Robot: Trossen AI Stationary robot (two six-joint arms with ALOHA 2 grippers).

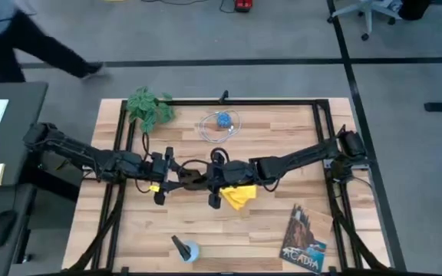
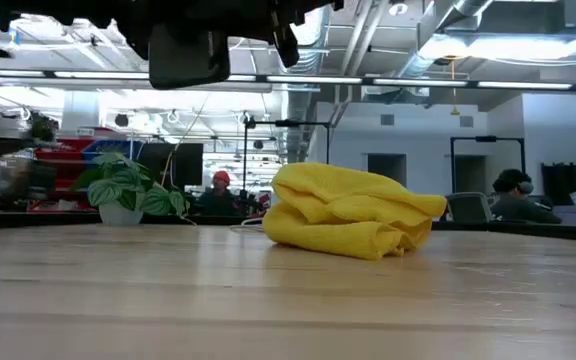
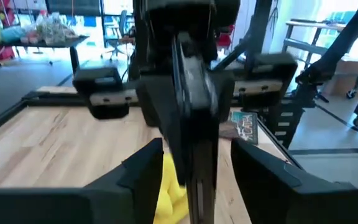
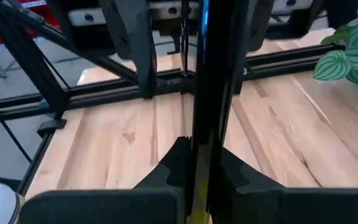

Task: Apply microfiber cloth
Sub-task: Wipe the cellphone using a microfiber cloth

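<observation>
The right tool [image 1: 215, 178] pinches a thin dark smartphone [image 4: 201, 93] edge-on above mid-table, facing the left tool [image 1: 169, 175] (fingers spread wide), while the rumpled microfiber cloth [image 2: 348, 213] lies on the table [image 2: 168, 300] just beside them.

Grey floor [image 1: 282, 34]; office chair [image 1: 371, 11]; bright ceiling lights [image 2: 488, 45]; white wall [image 2: 418, 130].
</observation>
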